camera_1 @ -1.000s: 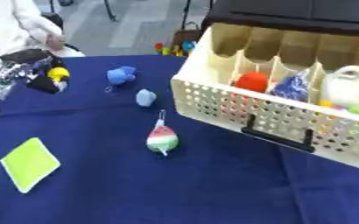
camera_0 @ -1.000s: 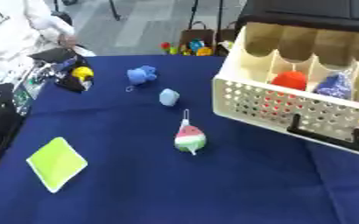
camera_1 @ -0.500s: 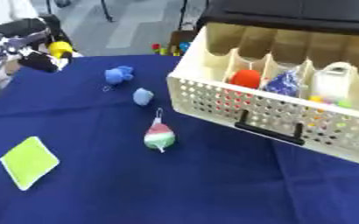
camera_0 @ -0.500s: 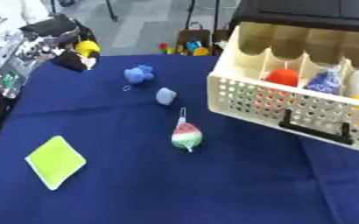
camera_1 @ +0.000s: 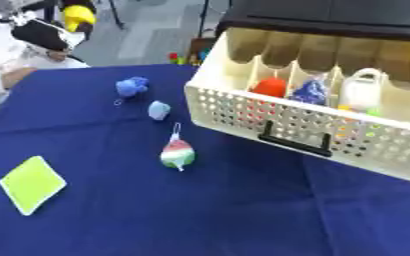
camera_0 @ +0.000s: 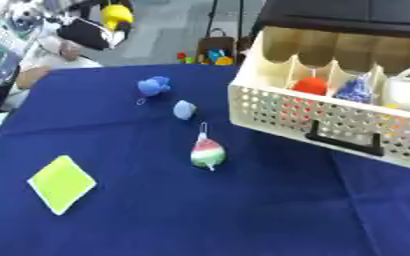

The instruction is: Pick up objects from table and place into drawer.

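Note:
My left hand [camera_0: 88, 33] is raised at the top left, above the table's far edge, its fingers curled round a yellow object [camera_0: 116, 15]. On the blue cloth lie a blue plush toy [camera_0: 153, 86], a small pale blue piece [camera_0: 184, 109], a red, white and green toy with a string [camera_0: 208, 153] and a flat yellow-green square [camera_0: 61, 183]. The cream perforated drawer [camera_1: 243, 114] stands pulled out at the right under a black cabinet. It holds a red ball [camera_1: 269, 87], a blue item [camera_1: 312, 92] and a white bottle [camera_1: 363, 90]. My right hand shows in no view.
The drawer's black handle [camera_0: 344, 142] juts toward the table's front. Small coloured toys [camera_0: 204, 55] lie on the floor beyond the table. Equipment and a person's sleeve crowd the far left edge. Bare blue cloth [camera_0: 200, 215] fills the front.
My left hand has lifted the yellow object up and rightward from the left edge of the table. The whole picture has shifted too, so the head has moved.

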Robot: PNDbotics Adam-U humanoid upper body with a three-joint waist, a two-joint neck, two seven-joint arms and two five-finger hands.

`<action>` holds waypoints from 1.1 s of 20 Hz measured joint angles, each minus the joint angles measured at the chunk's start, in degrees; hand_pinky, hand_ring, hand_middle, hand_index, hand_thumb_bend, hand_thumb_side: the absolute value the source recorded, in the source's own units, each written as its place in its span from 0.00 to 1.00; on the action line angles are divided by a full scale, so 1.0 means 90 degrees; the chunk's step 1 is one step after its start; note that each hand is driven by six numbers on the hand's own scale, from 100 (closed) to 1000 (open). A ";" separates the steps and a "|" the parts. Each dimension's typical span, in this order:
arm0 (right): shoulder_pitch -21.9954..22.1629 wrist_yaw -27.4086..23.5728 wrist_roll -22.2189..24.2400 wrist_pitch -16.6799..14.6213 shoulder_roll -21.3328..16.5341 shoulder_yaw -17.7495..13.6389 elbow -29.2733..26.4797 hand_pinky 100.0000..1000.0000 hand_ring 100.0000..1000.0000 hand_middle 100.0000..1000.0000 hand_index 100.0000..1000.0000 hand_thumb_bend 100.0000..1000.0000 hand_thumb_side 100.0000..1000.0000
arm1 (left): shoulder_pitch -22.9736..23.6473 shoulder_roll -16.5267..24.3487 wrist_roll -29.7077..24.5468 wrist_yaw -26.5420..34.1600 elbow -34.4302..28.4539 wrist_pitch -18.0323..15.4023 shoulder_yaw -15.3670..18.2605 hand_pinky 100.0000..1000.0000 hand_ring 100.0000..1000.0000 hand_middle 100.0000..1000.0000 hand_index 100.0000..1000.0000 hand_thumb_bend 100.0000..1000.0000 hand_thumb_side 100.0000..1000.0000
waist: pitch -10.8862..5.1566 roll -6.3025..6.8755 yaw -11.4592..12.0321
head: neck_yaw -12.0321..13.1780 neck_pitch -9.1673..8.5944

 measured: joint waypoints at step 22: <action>-0.0006 -0.0117 0.0041 -0.0022 0.0001 0.0005 0.0000 0.54 0.56 0.61 0.70 0.00 0.86 | -0.1039 -0.1110 -0.0836 0.1012 -0.0929 0.0288 -0.0884 0.33 0.55 0.49 0.74 0.00 0.38 | -0.0084 -0.0019 -0.0150 | -0.0041 -0.0074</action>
